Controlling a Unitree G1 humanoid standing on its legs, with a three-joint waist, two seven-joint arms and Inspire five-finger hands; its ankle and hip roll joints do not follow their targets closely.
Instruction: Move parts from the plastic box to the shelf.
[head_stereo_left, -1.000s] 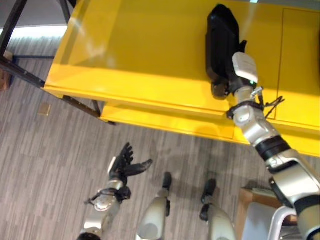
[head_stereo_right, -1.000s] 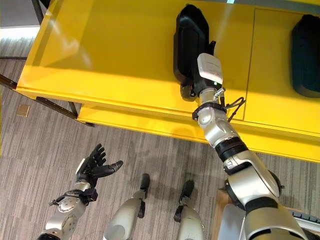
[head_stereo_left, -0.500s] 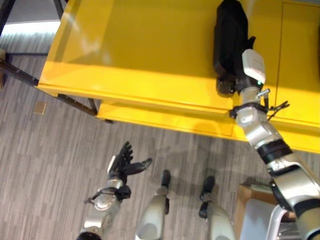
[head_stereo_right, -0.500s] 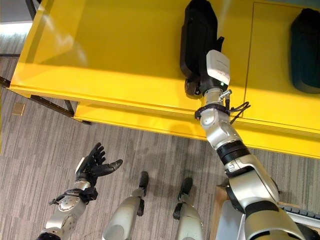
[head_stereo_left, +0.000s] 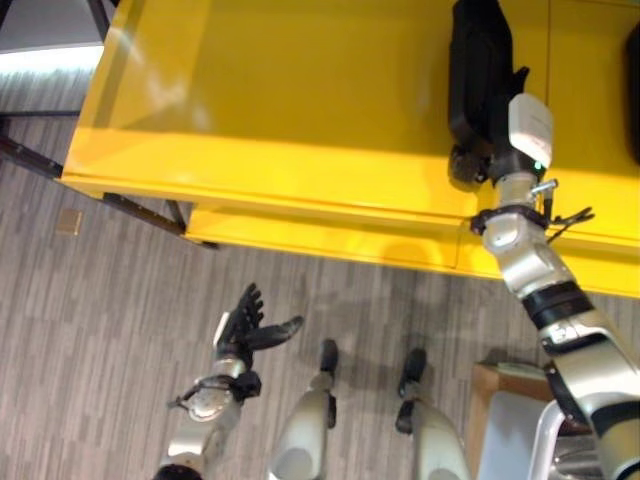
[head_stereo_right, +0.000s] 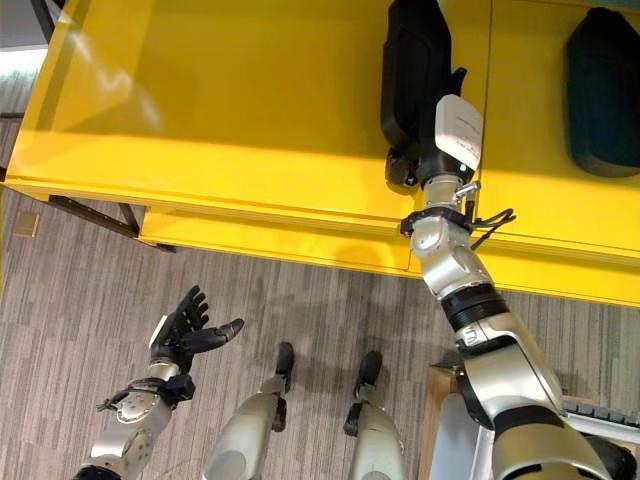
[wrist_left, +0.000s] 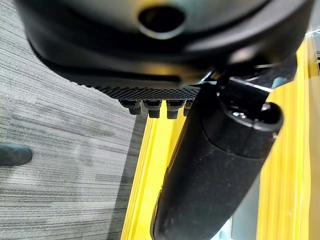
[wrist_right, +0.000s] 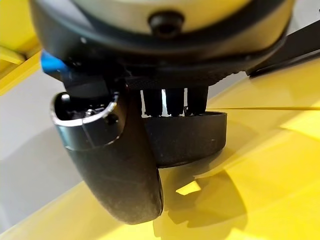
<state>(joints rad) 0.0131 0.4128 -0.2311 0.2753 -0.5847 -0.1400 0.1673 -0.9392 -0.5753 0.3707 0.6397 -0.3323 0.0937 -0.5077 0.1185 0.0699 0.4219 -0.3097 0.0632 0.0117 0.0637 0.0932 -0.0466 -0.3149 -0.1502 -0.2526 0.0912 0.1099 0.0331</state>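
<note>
Left hand (head_stereo_left: 247, 325): nearest item, low over the grey floor (head_stereo_left: 100, 330), well short of the yellow shelf (head_stereo_left: 300, 110); fingers spread and straight, holding nothing; idle

Right hand (head_stereo_right: 430, 150): reaches onto the yellow shelf from its front edge, fingers lying along the near end of the black part (head_stereo_right: 412, 70); in the right wrist view they point straight down onto the part's rounded rim (wrist_right: 187, 137), thumb to one side, and it is still clamping the part

Step judged: setting the part down. Done well, the part should lie flat and fully inside the shelf's front edge before the hand lifts away straight, without dragging it

Black part: long, matt, smooth moulded shell with rounded ends, held front to back across the shelf

Second dark part (head_stereo_right: 603, 90): farther along the shelf, beyond a seam, well apart
</note>
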